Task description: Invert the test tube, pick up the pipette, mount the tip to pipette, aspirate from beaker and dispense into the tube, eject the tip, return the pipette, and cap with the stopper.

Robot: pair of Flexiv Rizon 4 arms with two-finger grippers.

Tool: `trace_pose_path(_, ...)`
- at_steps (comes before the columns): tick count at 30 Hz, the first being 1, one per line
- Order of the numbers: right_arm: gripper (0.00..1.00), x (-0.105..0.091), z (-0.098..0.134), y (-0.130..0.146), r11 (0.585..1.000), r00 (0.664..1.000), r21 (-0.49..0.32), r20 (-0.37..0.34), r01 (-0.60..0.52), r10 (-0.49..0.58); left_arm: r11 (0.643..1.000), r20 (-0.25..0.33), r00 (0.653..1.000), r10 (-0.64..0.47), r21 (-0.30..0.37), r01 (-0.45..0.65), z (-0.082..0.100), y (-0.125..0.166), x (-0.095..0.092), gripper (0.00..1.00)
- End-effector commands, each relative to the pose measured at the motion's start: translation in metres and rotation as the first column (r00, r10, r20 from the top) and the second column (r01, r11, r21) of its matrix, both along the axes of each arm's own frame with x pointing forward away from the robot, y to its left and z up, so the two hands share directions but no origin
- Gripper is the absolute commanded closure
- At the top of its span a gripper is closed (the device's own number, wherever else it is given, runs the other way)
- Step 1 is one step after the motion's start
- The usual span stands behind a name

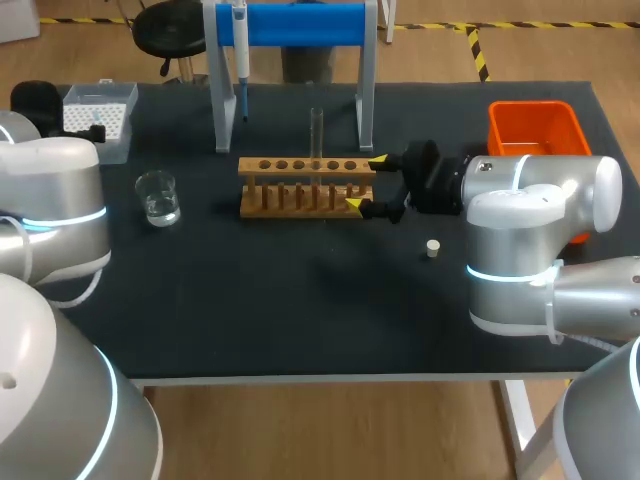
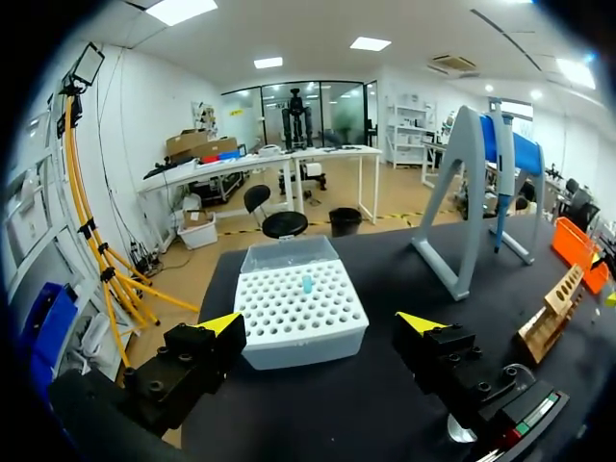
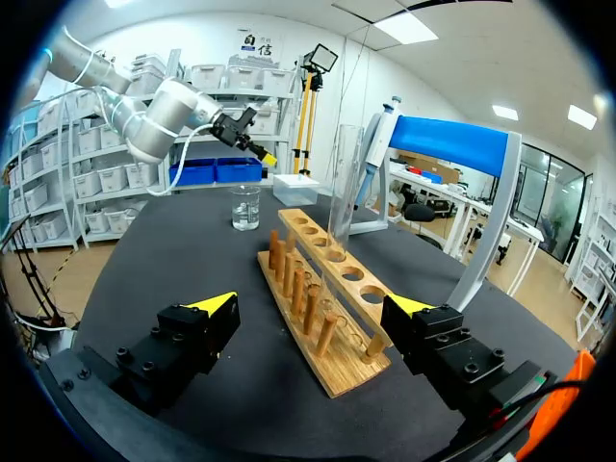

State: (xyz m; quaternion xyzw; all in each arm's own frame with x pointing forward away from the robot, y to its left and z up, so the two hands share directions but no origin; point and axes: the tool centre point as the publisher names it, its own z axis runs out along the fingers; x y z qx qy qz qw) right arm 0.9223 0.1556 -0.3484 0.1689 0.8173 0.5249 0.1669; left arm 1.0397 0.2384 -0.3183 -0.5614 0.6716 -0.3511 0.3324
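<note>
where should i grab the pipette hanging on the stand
Probably the thick upper body of the pipette, beside the blue bar, coming in level from the table's front. It hangs vertical, slim end down, so a sideways pinch can lift it off.

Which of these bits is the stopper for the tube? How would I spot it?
Find the wooden rack in the middle of the black table. Just right of it and nearer the front edge sits the stopper: a small pale plug alone on the bare tabletop, unlike the tall glass tube standing in the rack.

Readable text: large Chinese characters, 自信, on the back wall.
</note>
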Motion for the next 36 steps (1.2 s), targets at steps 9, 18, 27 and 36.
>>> trace_pose_path(9,0.00,0.000,-0.001,0.000,1.000,1.000,0.001,0.001,0.000,0.000,1.000,-0.002,1.000,-0.003,0.001,0.003,-0.002,0.000,0.004,0.00)
trace_pose_path(18,0.00,0.000,-0.001,0.000,1.000,1.000,0.001,0.001,0.000,0.000,1.000,-0.001,1.000,0.002,-0.005,-0.002,-0.011,0.001,0.014,0.00)
trace_pose_path(27,0.00,0.000,-0.001,0.000,1.000,1.000,0.001,0.001,0.000,0.000,1.000,0.005,1.000,-0.011,-0.007,0.011,-0.015,0.005,0.030,0.00)
trace_pose_path(36,0.00,0.000,-0.001,0.000,1.000,1.000,0.001,0.001,0.000,0.000,0.999,0.003,0.999,-0.032,-0.012,0.032,-0.018,0.004,0.046,0.00)
